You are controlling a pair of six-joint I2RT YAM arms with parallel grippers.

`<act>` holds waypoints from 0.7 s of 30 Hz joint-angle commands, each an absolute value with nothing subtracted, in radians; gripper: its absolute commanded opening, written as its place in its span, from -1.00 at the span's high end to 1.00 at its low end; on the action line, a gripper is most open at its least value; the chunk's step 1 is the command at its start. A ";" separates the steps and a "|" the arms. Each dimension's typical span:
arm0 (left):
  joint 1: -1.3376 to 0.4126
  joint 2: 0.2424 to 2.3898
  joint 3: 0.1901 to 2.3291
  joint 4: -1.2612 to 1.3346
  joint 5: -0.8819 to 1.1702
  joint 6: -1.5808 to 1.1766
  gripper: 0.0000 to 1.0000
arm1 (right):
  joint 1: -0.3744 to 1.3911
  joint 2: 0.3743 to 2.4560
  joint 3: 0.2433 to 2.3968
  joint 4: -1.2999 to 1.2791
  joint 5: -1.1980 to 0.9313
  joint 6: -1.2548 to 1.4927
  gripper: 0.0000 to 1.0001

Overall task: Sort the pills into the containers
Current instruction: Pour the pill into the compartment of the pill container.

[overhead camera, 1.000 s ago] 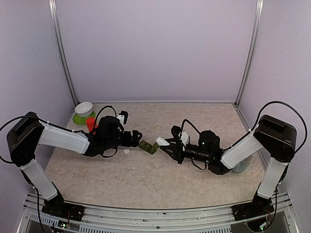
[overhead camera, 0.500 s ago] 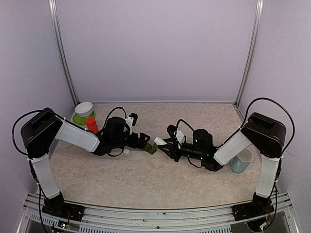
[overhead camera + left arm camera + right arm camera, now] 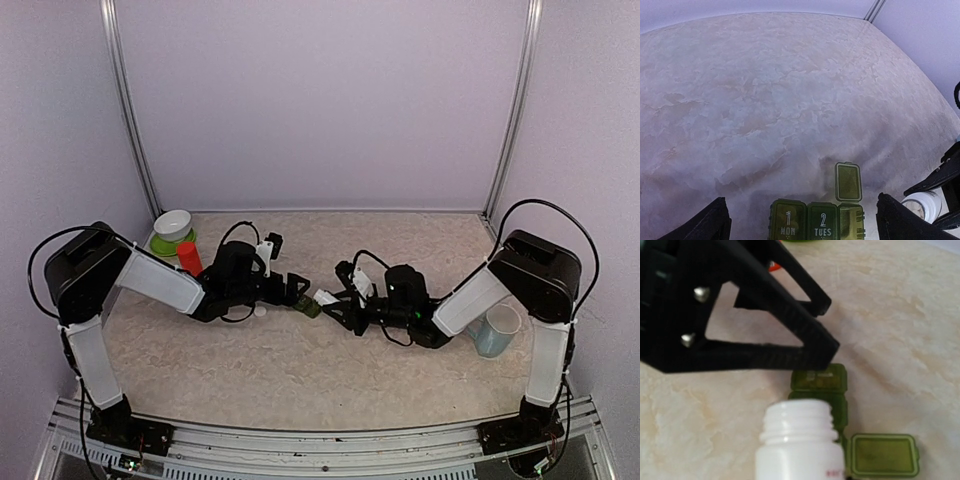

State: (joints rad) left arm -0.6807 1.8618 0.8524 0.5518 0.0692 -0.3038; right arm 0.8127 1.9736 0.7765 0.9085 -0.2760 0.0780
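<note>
My left claw (image 3: 801,199) is spread wide and grips nothing. Its two black fingers (image 3: 710,222) stand either side of the containers (image 3: 815,220), and bare table (image 3: 765,100) shows between each finger and the strip's ends. The strip lies flat near the middle of the table, between my two claws.

From my left wrist its long axis runs side to side, across the gap between my fingers. The pale marks read upright toward me — "1 MON" on the left, "2 TUES" in the middle. Those two compartments are closed. The third, at the right end, has its lid (image 3: 848,181) flipped open, lying on the table beyond the row.

My right claw (image 3: 331,298) is clenched on a white bottle (image 3: 800,445), uncapped, its threaded mouth pointing along the strip. From my right wrist the long axis runs straight away from the bottle toward my left claw, and the open lid sticks out to the right of the row. The bottle's neck hides part of the strip — I cannot tell whether the two touch.

A small white disc (image 3: 261,311) lies on the table just beside my left claw. At the back left stand a red cup (image 3: 188,257) and a white bowl (image 3: 173,223) on a green plate (image 3: 160,245). A pale blue mug (image 3: 497,330) sits by my right arm.
</note>
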 commanded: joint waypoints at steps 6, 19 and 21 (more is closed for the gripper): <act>-0.669 1.892 0.839 0.580 0.079 -0.305 -0.97 | 0.806 2.005 0.835 0.803 -0.281 0.104 0.82; -0.670 1.920 0.853 0.576 0.098 -0.311 -0.94 | 0.811 1.995 0.888 0.670 -0.273 0.120 0.83; -0.667 1.922 0.855 0.574 0.099 -0.313 -0.93 | 0.813 1.988 0.893 0.648 -0.266 0.118 0.83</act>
State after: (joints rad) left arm -0.6743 1.9060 0.8471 0.5533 0.0803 -0.3096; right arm 0.8131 1.9923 0.8661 0.7086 -0.2752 0.1078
